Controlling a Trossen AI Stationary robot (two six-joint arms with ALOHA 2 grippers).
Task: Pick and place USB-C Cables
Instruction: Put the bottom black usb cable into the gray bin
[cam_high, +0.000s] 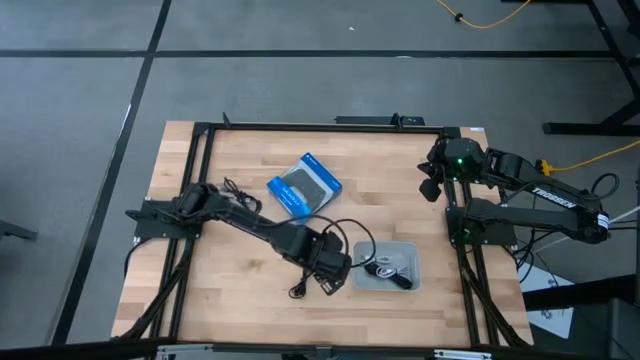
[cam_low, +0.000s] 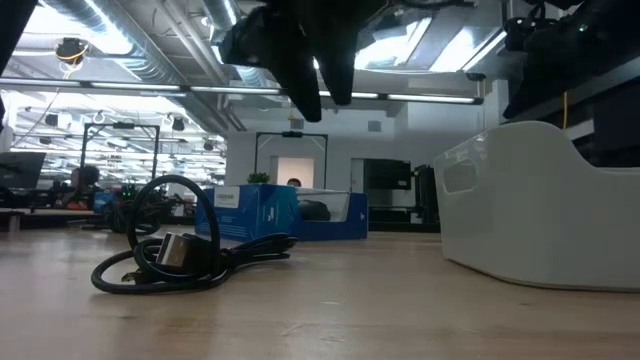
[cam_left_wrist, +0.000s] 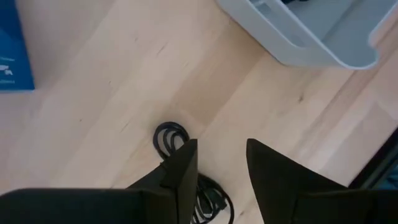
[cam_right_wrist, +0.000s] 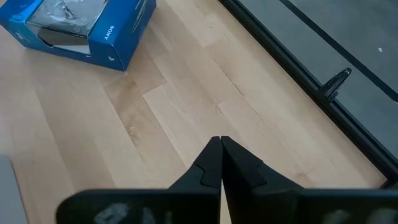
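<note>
The left gripper (cam_high: 328, 272) hung low over the pale wooden table (cam_high: 240, 200), near the middle of its near edge, with its two dark fingers (cam_left_wrist: 180, 171) spread apart and nothing between them. Directly beneath it lay a small coiled black USB-C cable (cam_left_wrist: 171, 135) on the bare wood, its metal plug end showing in the low view (cam_low: 180, 250). Just beside the gripper, toward the right side of the table, sat a shallow light-grey plastic tray (cam_high: 408, 252) holding more bundled cables (cam_high: 385, 272), mostly black with one whitish. A flat blue-and-black box (cam_high: 305, 185) rested at an angle nearer the table's middle, well apart from the tray.

The right gripper (cam_right_wrist: 221, 146) waited above the far right corner of the table, its fingers pressed together and empty. In its wrist view the blue box (cam_right_wrist: 81, 28) lay farther off across the boards.
</note>
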